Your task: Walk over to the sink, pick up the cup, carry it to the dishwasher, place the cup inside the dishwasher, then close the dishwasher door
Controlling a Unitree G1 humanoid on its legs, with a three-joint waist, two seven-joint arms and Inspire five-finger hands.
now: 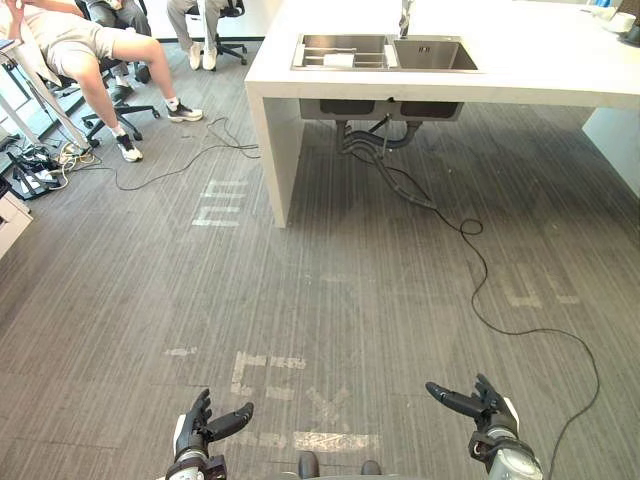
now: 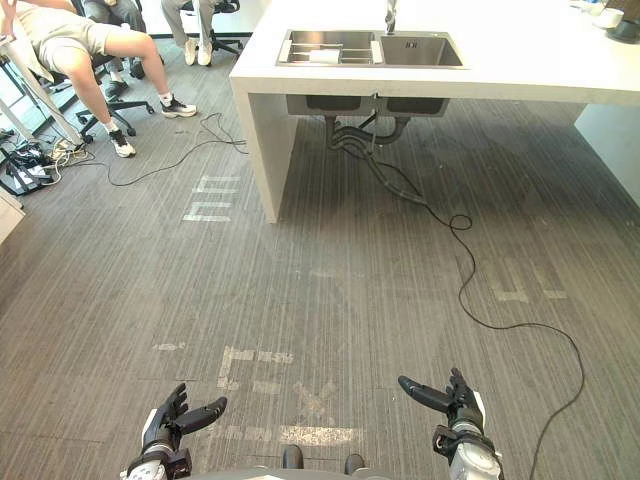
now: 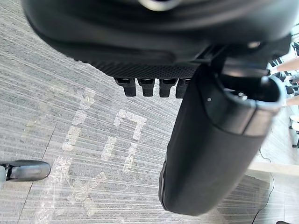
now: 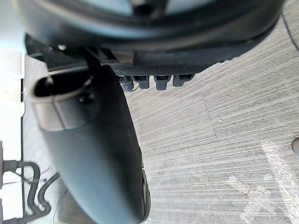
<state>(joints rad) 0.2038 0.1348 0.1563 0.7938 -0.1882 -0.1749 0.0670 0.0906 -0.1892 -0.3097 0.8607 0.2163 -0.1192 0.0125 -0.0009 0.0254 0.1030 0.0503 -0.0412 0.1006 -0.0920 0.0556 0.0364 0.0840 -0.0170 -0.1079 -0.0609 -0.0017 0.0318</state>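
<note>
A steel double sink [image 1: 432,54] is set in a white counter [image 1: 520,70] far ahead, with a tap [image 1: 405,18] behind it. A small white thing [image 1: 338,61] lies in the sink's left basin; I cannot tell whether it is the cup. My left hand [image 1: 205,425] hangs low over the grey floor on the left, fingers straight, thumb out, holding nothing. My right hand [image 1: 480,403] hangs on the right, likewise open and holding nothing. In the wrist views, the left hand's thumb [image 3: 210,154] and the right hand's thumb [image 4: 98,154] stand out over bare floor.
Seated people on office chairs [image 1: 110,60] and a tangle of cables [image 1: 45,160] are at the far left. Pipes [image 1: 375,140] hang under the sink. The counter's side panel [image 1: 275,150] reaches the floor. Worn tape marks [image 1: 265,370] lie ahead. White dishes [image 1: 620,20] stand at the counter's far right.
</note>
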